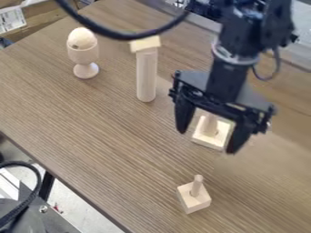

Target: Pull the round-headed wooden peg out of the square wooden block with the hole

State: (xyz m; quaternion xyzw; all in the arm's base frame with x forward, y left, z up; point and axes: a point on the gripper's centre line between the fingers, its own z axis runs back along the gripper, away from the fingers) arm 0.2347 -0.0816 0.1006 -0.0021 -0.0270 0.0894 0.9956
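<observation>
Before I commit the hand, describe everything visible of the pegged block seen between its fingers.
The block looks like pale, bare wood: a squarish base with an upright peg. It sits on the brown wood-grain table. The open hand hides part of its far side; I can't tell whether they touch.

Tabletop (109, 136): wood grain, matt. Cup (83, 54), ball (81, 37), mallet-like piece (146, 75): bare wood, smooth, matt. Larger peg block (207, 139), smaller peg block (195, 203): same. Gripper (208, 140): plastic-looking, mostly matt. Cable (124, 35): smooth, faint sheen.
</observation>
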